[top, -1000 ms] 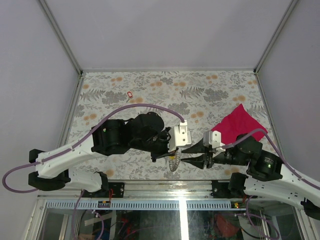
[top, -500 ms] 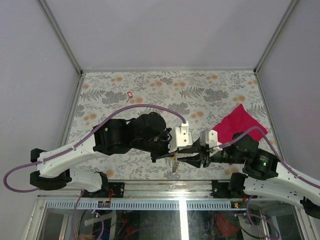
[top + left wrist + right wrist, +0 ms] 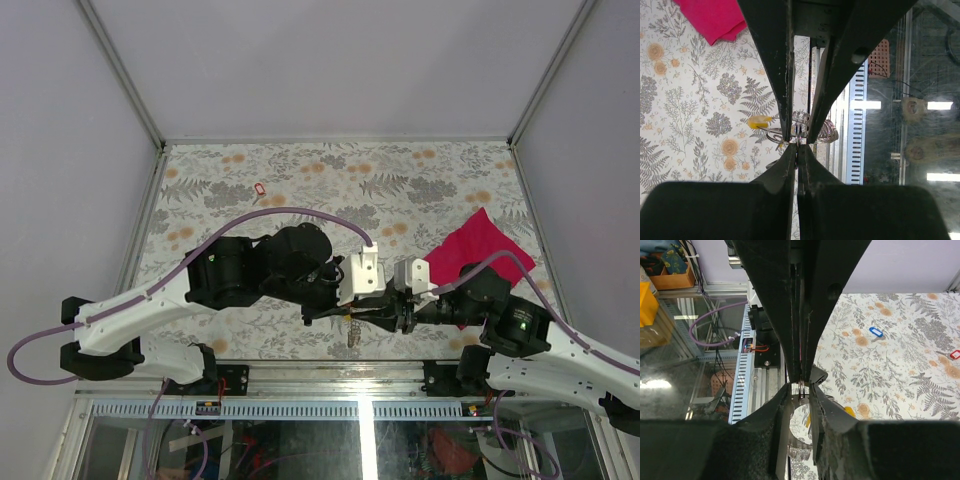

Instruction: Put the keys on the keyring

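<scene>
Your left claw (image 3: 797, 147) is clamped on the keyring (image 3: 826, 134), held above the near edge of the table (image 3: 900, 370). Right claw (image 3: 799, 139) meets it tip to tip, jaws narrowly apart, straddling the wire. Ring spreads crosswise to both. Contact: can't tell. The right wrist view shows the blue key (image 3: 875, 332) and red key (image 3: 954, 354), lying well away.

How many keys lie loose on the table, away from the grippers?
2. The red key lies far left on the table; the blue key lies closer to the near edge, visible only from the right wrist. Others may be hidden.
</scene>
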